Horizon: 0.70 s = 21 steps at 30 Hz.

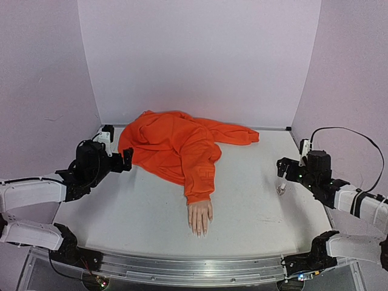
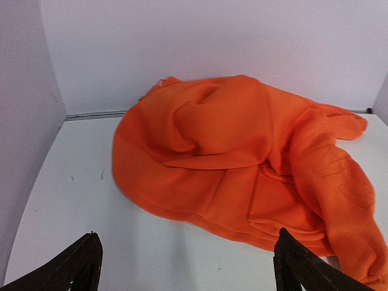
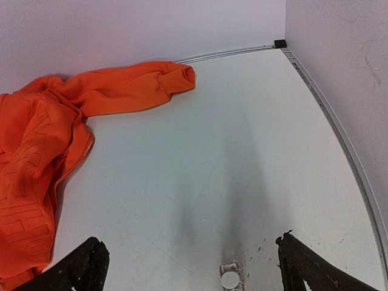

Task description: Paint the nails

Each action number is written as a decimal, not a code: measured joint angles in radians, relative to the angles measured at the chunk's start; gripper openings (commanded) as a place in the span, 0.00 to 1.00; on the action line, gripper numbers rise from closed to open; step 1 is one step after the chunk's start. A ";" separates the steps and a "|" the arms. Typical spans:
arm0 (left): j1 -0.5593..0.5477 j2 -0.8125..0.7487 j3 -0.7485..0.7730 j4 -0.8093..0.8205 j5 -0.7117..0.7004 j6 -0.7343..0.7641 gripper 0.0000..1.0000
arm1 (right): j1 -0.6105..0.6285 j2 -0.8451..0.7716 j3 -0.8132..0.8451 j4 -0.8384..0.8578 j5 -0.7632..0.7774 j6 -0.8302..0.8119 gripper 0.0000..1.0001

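A skin-toned mannequin hand (image 1: 200, 217) lies flat mid-table, fingers toward the near edge, with an orange sleeve (image 1: 200, 177) of a crumpled orange hoodie (image 1: 173, 143). Its pale nails (image 1: 198, 233) tip the fingers, too small to make out singly. A small clear bottle with a white cap (image 1: 281, 189) stands at the right; the right wrist view shows it (image 3: 230, 278) at the bottom edge, between the fingers. My right gripper (image 1: 284, 171) is open just above it. My left gripper (image 1: 128, 159) is open and empty, beside the hoodie's left edge (image 2: 182, 206).
White walls enclose the table on three sides. A metal rail (image 1: 182, 270) runs along the near edge. The hoodie's other sleeve (image 3: 136, 85) stretches toward the back right.
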 measured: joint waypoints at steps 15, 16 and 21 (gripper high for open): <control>0.039 -0.618 -0.447 0.187 -0.143 0.021 0.99 | -0.058 -0.410 -0.248 0.104 -0.086 0.043 0.98; 0.039 -0.649 -0.469 0.190 -0.137 0.020 0.99 | -0.058 -0.459 -0.265 0.105 -0.090 0.045 0.98; 0.038 -0.829 -0.522 0.165 -0.090 0.015 0.99 | -0.058 -0.673 -0.332 0.101 -0.106 0.069 0.98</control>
